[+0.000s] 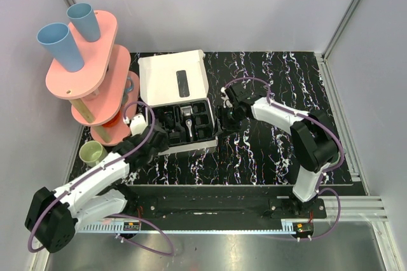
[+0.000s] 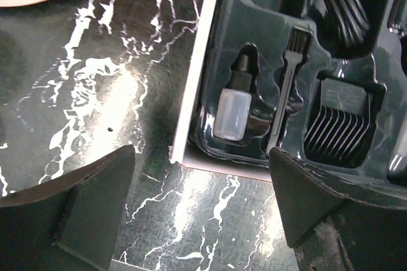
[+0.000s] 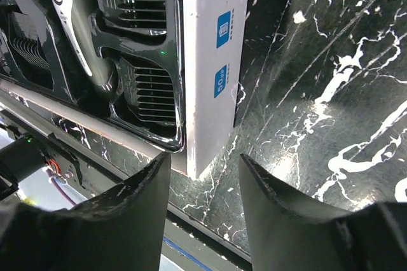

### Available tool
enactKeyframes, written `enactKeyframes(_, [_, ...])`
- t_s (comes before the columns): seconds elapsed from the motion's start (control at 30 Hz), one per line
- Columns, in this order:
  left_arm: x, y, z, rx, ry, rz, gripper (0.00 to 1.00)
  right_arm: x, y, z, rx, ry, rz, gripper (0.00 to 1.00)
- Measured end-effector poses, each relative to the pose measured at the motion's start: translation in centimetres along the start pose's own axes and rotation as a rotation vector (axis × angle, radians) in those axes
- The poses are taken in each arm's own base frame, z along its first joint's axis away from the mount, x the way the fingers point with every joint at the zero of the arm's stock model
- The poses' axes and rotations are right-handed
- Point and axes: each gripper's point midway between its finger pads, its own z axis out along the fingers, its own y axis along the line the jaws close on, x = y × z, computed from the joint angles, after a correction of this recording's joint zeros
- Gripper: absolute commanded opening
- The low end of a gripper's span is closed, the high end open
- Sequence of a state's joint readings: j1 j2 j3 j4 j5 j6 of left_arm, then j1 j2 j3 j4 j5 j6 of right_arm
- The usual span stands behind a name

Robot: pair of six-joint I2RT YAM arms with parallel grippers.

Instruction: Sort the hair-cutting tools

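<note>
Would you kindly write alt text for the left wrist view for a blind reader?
The corner of a white cardboard box with a black moulded tray rests on a black marbled table, seen between the open fingers of the left gripper. The tray's pockets hold a small translucent bottle, a slim black brush and a black ribbed comb attachment.

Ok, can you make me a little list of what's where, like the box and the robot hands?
box: white box, lid open, black tray inside
clipper: clipper lies in the tray's middle slot
combs: comb attachments sit in tray pockets
left hand: left gripper open, astride the box's corner
right hand: right gripper open, astride another corner of the box
</note>
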State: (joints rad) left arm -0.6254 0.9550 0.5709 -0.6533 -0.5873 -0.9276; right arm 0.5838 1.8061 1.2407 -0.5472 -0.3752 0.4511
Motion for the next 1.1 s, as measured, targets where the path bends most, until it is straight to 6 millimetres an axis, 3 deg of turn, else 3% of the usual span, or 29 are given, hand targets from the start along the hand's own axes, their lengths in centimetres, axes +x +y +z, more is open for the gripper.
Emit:
enactKeyframes(0.13, [1.2,-0.9,0.3,0.083,0.026,0.012,0.86,0.2,0.3,0.0,-0.016,0.012,0.009,0.47])
enactKeyframes(0.4, [2.1,-3.8,-0.3,0.293,0.042,0.055,0.81,0.7,0.6,0.4,-0.061,0.024,0.015,0.46])
enactKeyframes(0.7, [2.3,-4.3,-0.1,0.335,0.04,0.135,0.8,1.0,0.2,0.4,-0.091,0.011,0.03,0.45])
enactKeyframes(1.1, [2.9,-7.5,0.2,0.43,0.031,0.258,0.81,3.3,-1.8,-1.6,0.0,-0.003,0.049,0.48])
